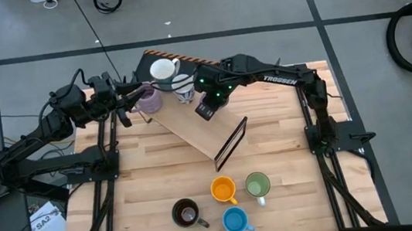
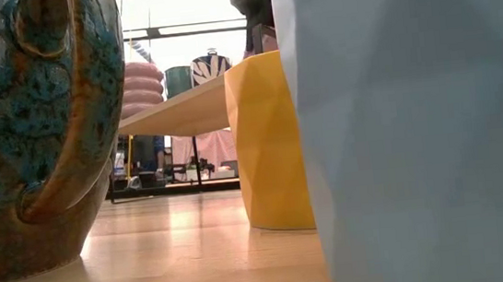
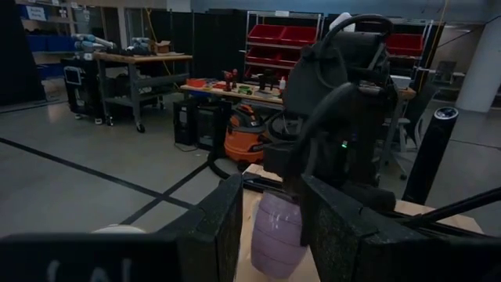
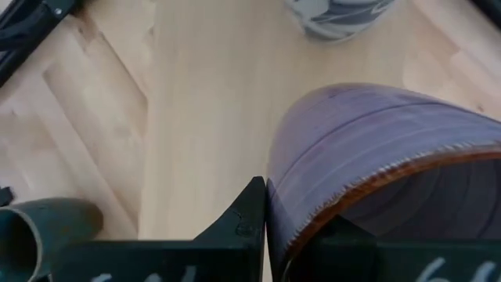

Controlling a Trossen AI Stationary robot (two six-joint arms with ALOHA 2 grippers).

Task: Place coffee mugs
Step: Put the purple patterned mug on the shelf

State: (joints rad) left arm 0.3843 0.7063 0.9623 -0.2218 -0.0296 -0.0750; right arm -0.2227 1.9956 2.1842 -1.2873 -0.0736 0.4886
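A slanted wooden shelf board (image 1: pixel 192 129) stands mid-table. A white mug (image 1: pixel 163 70) and a white patterned mug (image 1: pixel 182 87) stand on its far part. My left gripper (image 1: pixel 132 99) is at the board's left edge, part open near a lilac mug (image 1: pixel 148 100). My right gripper (image 1: pixel 205 109) hovers over the board, shut on a purple mug (image 4: pixel 368 133) that the wrist hides in the high view. Orange (image 1: pixel 223 189), green (image 1: pixel 257 185), dark brown (image 1: pixel 185 212) and blue (image 1: pixel 235 220) mugs stand on the near table. My left gripper (image 3: pixel 274 204) has nothing between its two fingers, coming level from the table's left. The lilac mug stands upright; whether its base rests on the board is hidden. My right gripper (image 4: pixel 293 211) pinches the purple mug's wall at the rim (image 4: pixel 278 204), one finger outside and one inside. It comes from above, pointing down. Whether the base touches the board is hidden by the mug.
The patterned mug (image 4: pixel 337 16) stands just beyond the purple one. The board has a dark frame (image 1: pixel 231 144) at its near right end. Arm bases line both table sides. In the low view the brown (image 2: pixel 29 135), orange (image 2: pixel 265 140) and blue (image 2: pixel 417 125) mugs fill the front.
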